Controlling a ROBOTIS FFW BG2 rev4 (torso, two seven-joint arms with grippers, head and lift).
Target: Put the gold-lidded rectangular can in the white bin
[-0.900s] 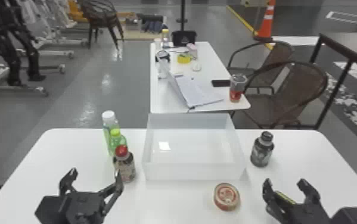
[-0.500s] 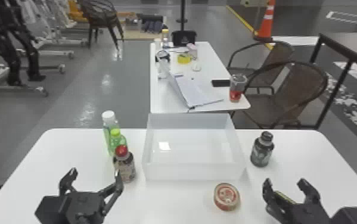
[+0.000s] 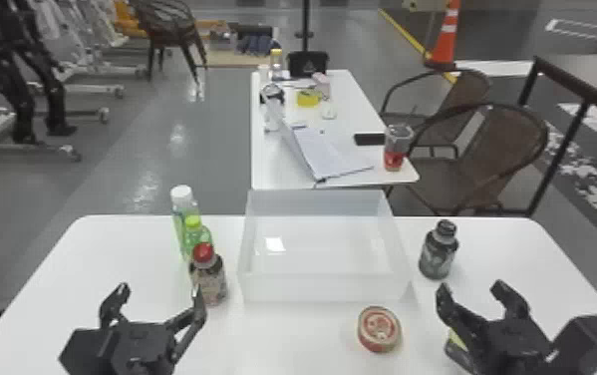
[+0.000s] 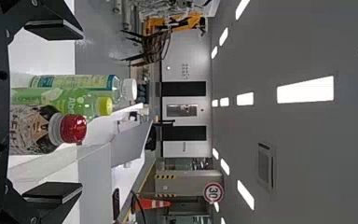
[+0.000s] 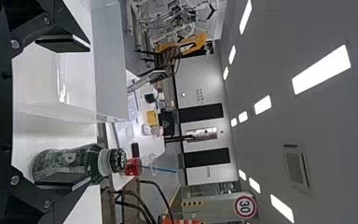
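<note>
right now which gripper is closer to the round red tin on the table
The right. The right gripper is a short way to the robot's right of the round red tin; the left gripper is clearly farther off, on its left.

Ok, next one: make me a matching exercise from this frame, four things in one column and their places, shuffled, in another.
1. red-capped bottle
2. black-capped bottle
3. round tin
4. orange cone

A. on the robot's side of the white bin
B. on the floor in the background
C. left of the bin
D. right of the bin

Pairs: 1-C, 2-D, 3-A, 4-B
</note>
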